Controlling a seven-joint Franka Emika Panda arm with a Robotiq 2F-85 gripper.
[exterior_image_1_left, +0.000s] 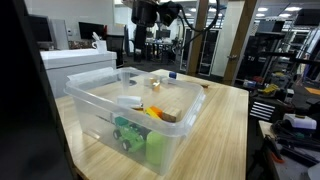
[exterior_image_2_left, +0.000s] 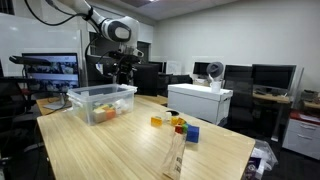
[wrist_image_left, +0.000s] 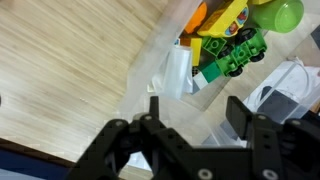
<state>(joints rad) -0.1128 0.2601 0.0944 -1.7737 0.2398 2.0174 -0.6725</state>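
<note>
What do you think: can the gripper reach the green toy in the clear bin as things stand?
Probably yes: the gripper hangs above the open-topped clear bin, jaws apart, and the green toy lies uncovered.

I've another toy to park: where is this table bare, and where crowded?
Bare wood lies on the table between the clear bin and the wooden piece near the front edge. Crowded: inside the bin, among the toys, and around the coloured blocks.
</note>
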